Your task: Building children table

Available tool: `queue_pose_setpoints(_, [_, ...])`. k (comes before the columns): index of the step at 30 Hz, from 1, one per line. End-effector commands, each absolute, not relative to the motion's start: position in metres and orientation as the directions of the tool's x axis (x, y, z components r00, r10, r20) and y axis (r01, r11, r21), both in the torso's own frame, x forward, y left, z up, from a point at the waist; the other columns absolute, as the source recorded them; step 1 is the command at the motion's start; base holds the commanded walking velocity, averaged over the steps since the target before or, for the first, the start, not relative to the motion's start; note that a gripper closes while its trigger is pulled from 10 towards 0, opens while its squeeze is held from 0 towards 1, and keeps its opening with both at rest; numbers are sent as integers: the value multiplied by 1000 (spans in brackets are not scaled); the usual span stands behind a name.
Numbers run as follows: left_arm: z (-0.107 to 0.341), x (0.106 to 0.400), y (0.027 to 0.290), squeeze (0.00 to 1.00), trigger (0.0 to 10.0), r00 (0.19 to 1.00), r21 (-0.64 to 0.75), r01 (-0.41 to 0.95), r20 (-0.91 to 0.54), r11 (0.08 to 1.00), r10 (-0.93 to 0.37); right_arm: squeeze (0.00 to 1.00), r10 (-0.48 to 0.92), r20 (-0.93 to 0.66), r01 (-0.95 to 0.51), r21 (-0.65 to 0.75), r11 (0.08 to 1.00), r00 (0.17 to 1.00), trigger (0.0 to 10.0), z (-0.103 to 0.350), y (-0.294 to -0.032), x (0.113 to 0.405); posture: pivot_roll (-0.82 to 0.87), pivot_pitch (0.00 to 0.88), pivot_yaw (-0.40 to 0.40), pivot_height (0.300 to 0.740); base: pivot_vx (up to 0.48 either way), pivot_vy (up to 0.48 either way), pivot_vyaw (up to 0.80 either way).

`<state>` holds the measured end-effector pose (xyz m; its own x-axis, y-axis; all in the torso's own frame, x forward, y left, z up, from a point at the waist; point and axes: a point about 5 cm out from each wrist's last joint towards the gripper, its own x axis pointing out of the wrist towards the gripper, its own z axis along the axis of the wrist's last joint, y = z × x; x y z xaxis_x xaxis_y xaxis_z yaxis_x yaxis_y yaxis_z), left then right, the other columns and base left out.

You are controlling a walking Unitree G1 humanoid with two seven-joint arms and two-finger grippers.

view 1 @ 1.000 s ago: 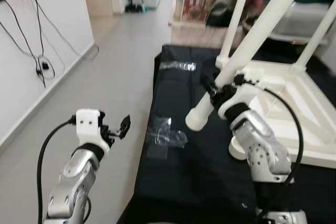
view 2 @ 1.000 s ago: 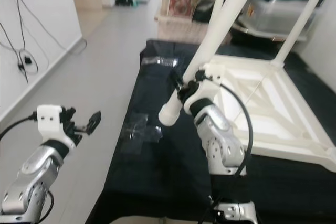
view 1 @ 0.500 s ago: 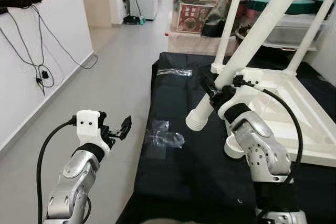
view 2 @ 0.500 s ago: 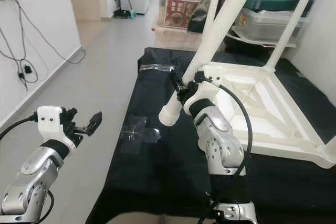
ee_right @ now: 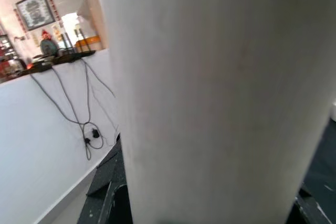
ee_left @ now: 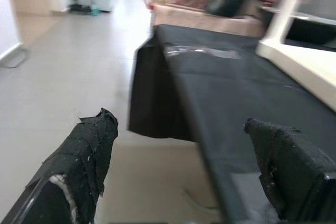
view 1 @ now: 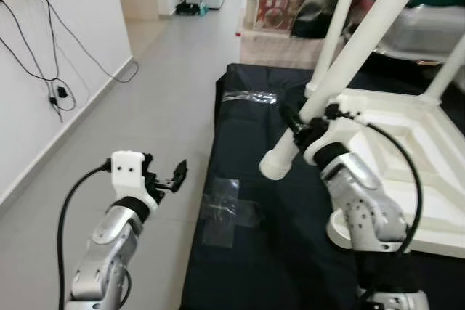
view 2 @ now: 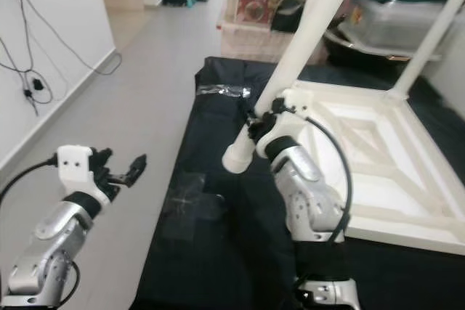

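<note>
Camera dips slightly; arms hold as before, leg not yet seated | right gripper (view 1: 299,125) fingers clamp loose white leg (view 1: 349,56), slanted above black-draped counter (view 1: 247,266) beside upturned table (view 1: 407,143) | left gripper (view 1: 174,176) fingers spread, empty, over floor | left wrist view shows the gap; right wrist view shows leg close-up.

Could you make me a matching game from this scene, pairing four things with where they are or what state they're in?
Things:
1. loose leg
2. left gripper
3. clear tape
4. upturned table

States:
A. fingers open, over the floor
B. lying flat on the black cloth
C. held tilted by the right gripper
D. resting top-down, legs pointing up

Pairs: 1-C, 2-A, 3-B, 4-D
</note>
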<state>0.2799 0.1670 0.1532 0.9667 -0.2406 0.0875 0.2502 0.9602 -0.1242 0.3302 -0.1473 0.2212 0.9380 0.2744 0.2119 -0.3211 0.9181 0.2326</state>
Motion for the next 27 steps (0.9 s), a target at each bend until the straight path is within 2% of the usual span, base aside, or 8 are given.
queue_pose_setpoints(1, [153,279,166,0,10000,965,-129,256,90,958,-245,0,269,232,-320,220,922,935,10000,223,-148,328,-29,0,-65,740,0,0,0])
queue_pose_setpoints(16, [154,279,164,0,10000,962,-128,268,95,955,-257,0,270,231,-319,211,924,935,10000,222,-147,328,-27,0,-67,740,0,0,0])
queue_pose_setpoints(27, [156,280,162,0,10000,958,-151,278,116,949,-262,0,274,235,-321,196,926,933,10000,222,-147,328,-30,0,-70,740,0,-415,0])
